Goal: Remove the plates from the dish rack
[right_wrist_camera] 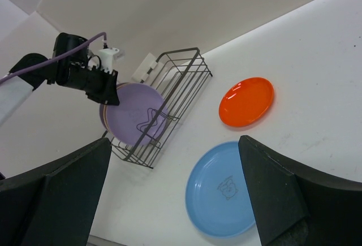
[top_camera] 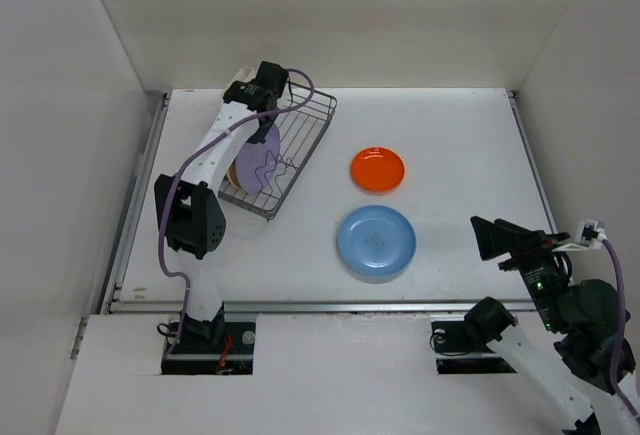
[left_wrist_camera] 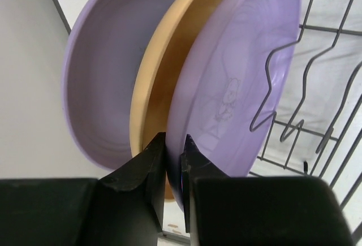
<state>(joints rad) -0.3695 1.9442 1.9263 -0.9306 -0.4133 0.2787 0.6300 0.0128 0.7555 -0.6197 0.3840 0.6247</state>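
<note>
The dark wire dish rack (top_camera: 300, 145) stands at the back left. In the left wrist view three plates stand on edge in it: a lavender plate (left_wrist_camera: 102, 70), a cream-yellow plate (left_wrist_camera: 161, 65) and a second lavender plate (left_wrist_camera: 237, 70) in front. My left gripper (left_wrist_camera: 174, 161) is shut on the top rim of that front lavender plate (top_camera: 262, 163). An orange plate (top_camera: 377, 169) and a blue plate (top_camera: 376, 242) lie flat on the table to the right of the rack. My right gripper (right_wrist_camera: 174, 144) is open and empty, raised above the near right of the table. No lime-green plate shows.
The rack's wavy wire dividers (left_wrist_camera: 283, 87) rise just right of the held plate. A small white caddy (right_wrist_camera: 145, 65) sits at the rack's far corner. White walls close the table at the back and both sides. The left arm (top_camera: 200, 170) reaches over the rack's left side.
</note>
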